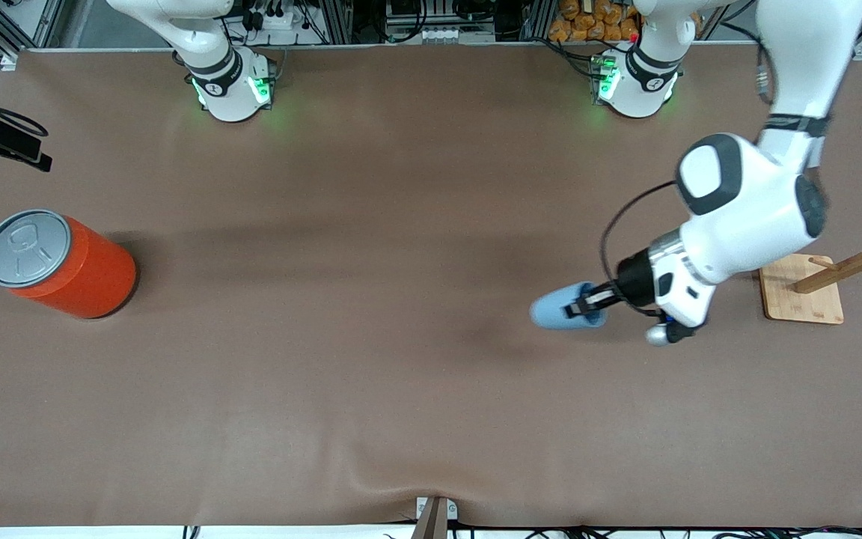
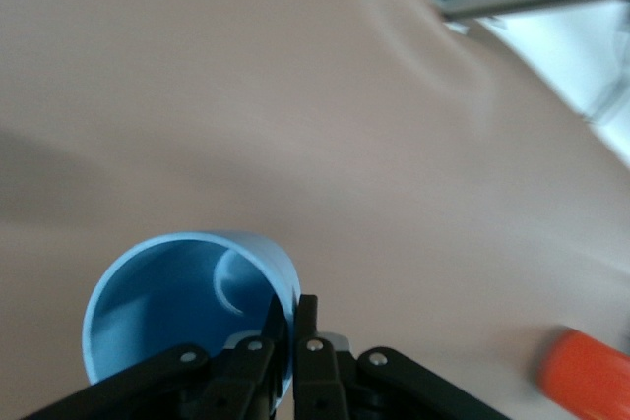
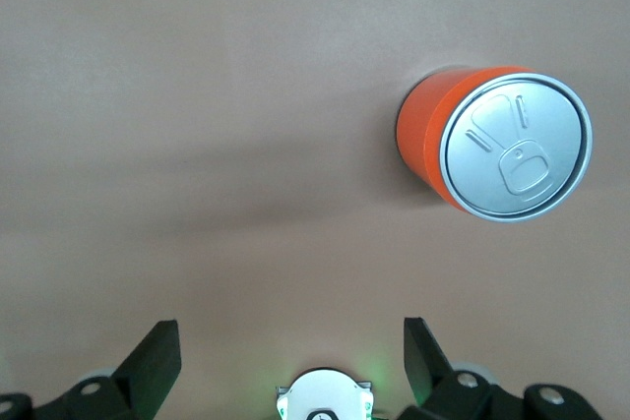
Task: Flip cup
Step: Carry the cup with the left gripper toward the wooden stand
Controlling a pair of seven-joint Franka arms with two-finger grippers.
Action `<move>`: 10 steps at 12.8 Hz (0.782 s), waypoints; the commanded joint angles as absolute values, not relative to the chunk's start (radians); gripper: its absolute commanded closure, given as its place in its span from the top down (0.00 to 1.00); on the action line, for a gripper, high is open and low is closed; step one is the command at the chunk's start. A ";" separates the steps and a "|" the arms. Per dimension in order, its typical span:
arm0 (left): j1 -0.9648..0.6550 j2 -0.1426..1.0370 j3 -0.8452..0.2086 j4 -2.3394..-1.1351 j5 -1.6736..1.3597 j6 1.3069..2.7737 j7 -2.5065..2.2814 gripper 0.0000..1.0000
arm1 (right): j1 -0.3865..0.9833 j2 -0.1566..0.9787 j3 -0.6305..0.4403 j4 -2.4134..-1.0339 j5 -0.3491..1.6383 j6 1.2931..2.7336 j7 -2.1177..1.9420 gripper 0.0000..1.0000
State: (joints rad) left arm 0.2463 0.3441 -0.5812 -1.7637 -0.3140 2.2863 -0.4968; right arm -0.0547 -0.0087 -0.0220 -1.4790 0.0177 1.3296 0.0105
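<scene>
one orange can [image 1: 64, 266] stands at the right arm's end of the table [image 1: 371, 389]; one wooden rack [image 1: 835, 281] sits at the left arm's end, just beside the left arm. wide bare cloth lies between them. one blue cup [image 1: 560, 308], tipped sideways, is pinched at its rim by the left end effector [image 1: 588, 303]. the right end effector [image 3: 290, 356] hangs spread open, high above the table.

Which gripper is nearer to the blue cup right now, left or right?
Left. The left gripper has its jaws shut on the rim wall of the cup. The right gripper waits with jaws open, up above the table near the orange can.
</scene>
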 commanded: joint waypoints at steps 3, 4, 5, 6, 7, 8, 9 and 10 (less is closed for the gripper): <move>0.339 0.270 -0.584 -1.824 0.042 2.186 -0.545 0.00 | -0.063 -0.006 -0.011 -1.467 0.002 1.331 -0.006 1.00; 0.357 0.258 -0.584 -1.847 0.089 2.180 -0.540 0.00 | -0.063 -0.006 -0.011 -1.466 0.002 1.333 -0.006 1.00; 0.374 0.252 -0.584 -1.865 0.131 2.181 -0.535 0.00 | -0.063 -0.005 -0.011 -1.465 0.002 1.338 -0.005 1.00; 0.391 0.249 -0.586 -1.881 0.173 2.181 -0.534 0.00 | -0.067 -0.003 -0.012 -1.465 0.003 1.338 -0.005 1.00; 0.394 0.247 -0.586 -1.891 0.207 2.181 -0.532 0.00 | -0.075 -0.003 -0.012 -1.466 0.009 1.330 -0.006 1.00; 0.393 0.247 -0.586 -1.902 0.228 2.181 -0.532 0.00 | -0.077 0.003 -0.012 -1.466 0.014 1.336 -0.003 1.00; 0.393 0.247 -0.586 -1.910 0.251 2.181 -0.532 0.00 | -0.071 0.015 -0.012 -1.465 0.008 1.339 -0.005 1.00; 0.393 0.247 -0.586 -1.914 0.273 2.181 -0.538 0.00 | -0.064 0.017 -0.012 -1.465 0.006 1.357 -0.005 1.00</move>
State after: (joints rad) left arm 0.3875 0.2909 -0.5796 -1.8760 0.2278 2.1895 -0.5311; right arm -0.0565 -0.0003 -0.0229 -1.4790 0.0175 1.3424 0.0072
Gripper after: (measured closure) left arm 0.947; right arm 0.000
